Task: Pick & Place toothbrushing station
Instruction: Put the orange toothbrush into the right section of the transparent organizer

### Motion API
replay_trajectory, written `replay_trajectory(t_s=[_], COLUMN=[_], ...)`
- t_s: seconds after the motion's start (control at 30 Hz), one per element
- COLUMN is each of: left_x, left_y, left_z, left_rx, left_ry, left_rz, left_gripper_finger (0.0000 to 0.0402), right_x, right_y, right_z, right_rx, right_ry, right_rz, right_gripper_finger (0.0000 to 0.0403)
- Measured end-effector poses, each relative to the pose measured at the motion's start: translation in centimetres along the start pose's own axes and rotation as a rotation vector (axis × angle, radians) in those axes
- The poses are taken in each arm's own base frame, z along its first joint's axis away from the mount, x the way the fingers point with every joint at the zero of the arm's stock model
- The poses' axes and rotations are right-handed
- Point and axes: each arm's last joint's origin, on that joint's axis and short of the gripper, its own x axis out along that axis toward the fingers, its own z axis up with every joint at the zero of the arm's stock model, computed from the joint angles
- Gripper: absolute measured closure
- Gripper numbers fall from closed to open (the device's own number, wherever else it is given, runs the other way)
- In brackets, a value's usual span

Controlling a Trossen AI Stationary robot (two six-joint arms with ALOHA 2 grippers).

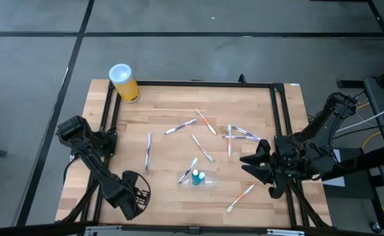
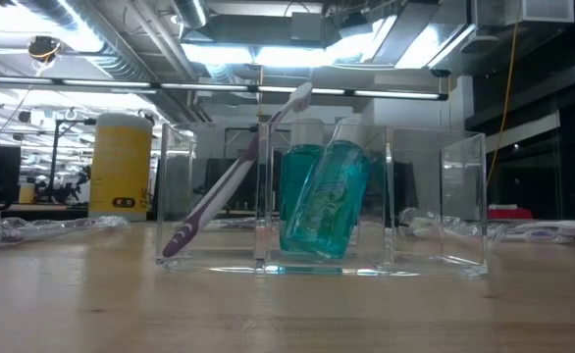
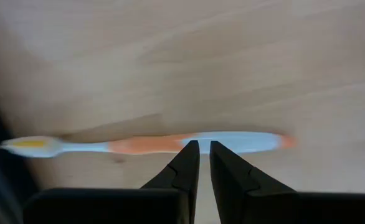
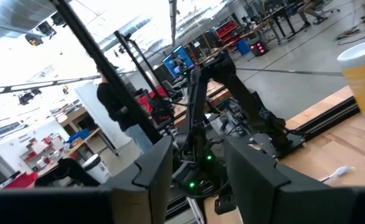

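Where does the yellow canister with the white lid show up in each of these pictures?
High view: the yellow canister with a white lid stands at the table's far left corner.
Low view: it stands at the left, in the background.
Left wrist view: not in it.
Right wrist view: it is cut by the right edge.
Shared landmark: the pale wooden table top it stands on.

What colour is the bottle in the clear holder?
Teal bottle, clearest in the low view.

Two dark jointed arms, black wedge-shaped claw fingers [image 3: 189, 165], trailing cables
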Motion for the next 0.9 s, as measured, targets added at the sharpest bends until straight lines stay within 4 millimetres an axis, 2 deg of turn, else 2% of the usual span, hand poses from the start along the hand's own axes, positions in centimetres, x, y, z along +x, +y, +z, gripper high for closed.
replay_trajectory(t_s=[0.7,0.9], left_x=[1.4,2.6], left_y=[0.6,-0.4], left_z=[-0.5,0.3], left_rx=[0.024,0.029], left_ry=[0.054,0.019], left_rz=[0.047,0.070], left_gripper_finger=[0.0368,0.0368], right_x=[-1.0,-1.2], right_y=[0.9,1.1], right_z=[0.1,0.2], right_rx=[0.000,-0.010], right_ry=[-0.008,-0.016], right_rz=[0.045,0.036], right_gripper_finger=[0.0254,0.0254])
